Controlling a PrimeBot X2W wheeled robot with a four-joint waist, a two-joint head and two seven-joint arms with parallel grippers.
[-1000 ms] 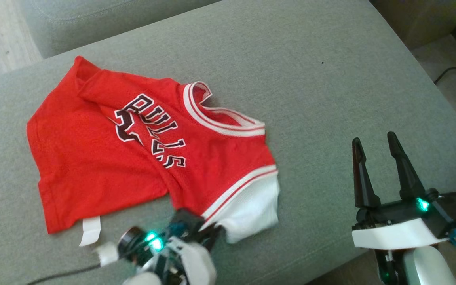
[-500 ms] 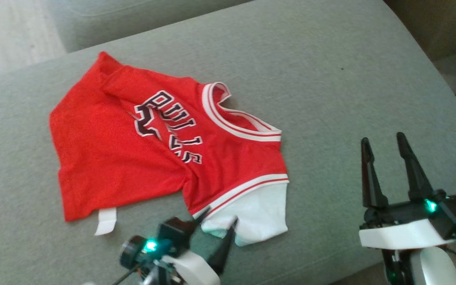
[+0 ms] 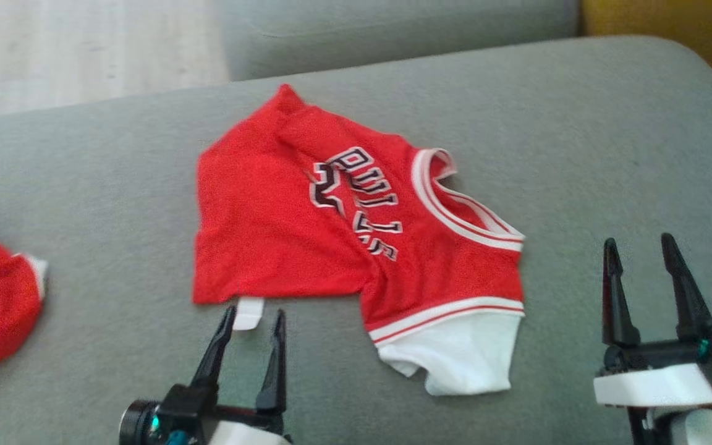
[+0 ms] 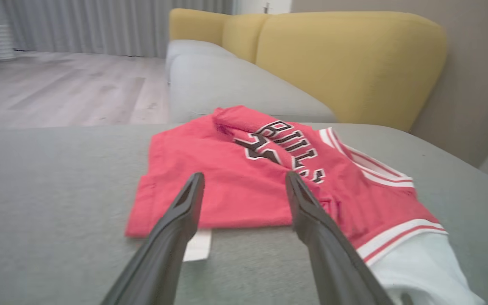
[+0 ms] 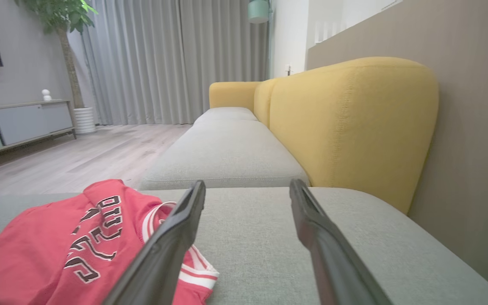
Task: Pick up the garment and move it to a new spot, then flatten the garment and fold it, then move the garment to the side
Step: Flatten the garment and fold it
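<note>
Head view: the left gripper (image 3: pixel 255 312), pinched shut on the white panel (image 3: pixel 455 355) of the red jersey (image 3: pixel 269 247) 1 second ago, now stands wide and empty near the white tag (image 3: pixel 248 313). The relocation looks finished, so flattening is next. The jersey lies midway across the grey cushion (image 3: pixel 578 123), lettering up, 1 ridge bunched across its chest, collar rightward. The right gripper (image 3: pixel 638 241) hovers wide open, well apart.

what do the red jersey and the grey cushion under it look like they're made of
Red jersey: thin, matte fabric, likely a synthetic sports knit; it drapes in soft folds, with striped trim at the neck. Grey cushion: matte woven upholstery cloth, judging by its fine, flecked texture.
</note>
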